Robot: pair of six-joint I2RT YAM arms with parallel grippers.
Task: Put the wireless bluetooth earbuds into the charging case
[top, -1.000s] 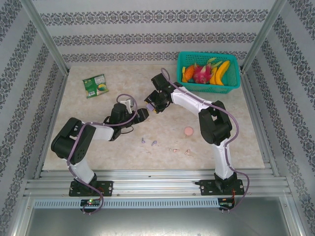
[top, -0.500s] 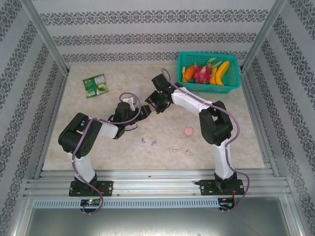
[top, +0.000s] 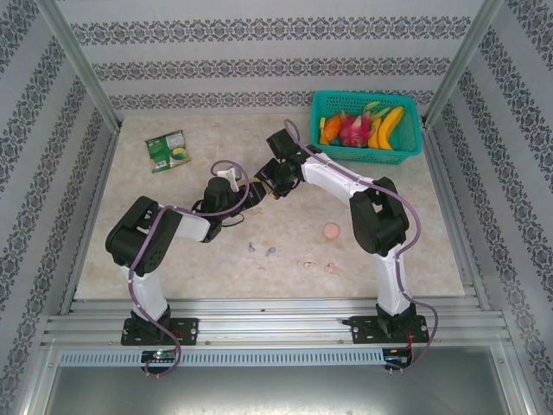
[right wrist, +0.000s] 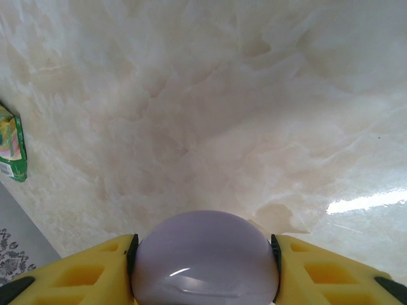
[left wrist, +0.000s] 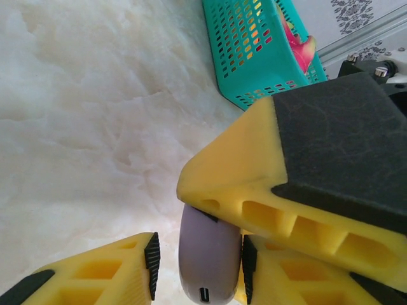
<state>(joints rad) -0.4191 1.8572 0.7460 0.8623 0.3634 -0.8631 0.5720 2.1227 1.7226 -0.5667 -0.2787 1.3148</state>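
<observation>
Two sets of jaws met on one lilac charging case (right wrist: 205, 257) at mid-frame in the top view.

Right jaws: clamped on the case, pads touching both flanks of the dome in the right wrist view.

Left jaws: open around the same case. In the left wrist view the right-hand pad touched its edge; the left-hand pad stood just off it, with a gap showing.

No lid stood up in either wrist view, so I could tell that the case was shut.

Risks, as judged:
1. With two grips on a smooth, rounded shell, any mismatch in pull could twist it or squirt it out onto the counter (top: 415, 207).
2. The left pads, closing off-centre, could shove the case sideways in the right grip.
3. The two arms' yellow fingers (left wrist: 254, 171) were crowded together and could collide.

Earbuds (top: 270, 252): a few tiny lilac and pink bits lay on the counter in the lower centre of the top view, well apart from both jaws. None was held.
</observation>
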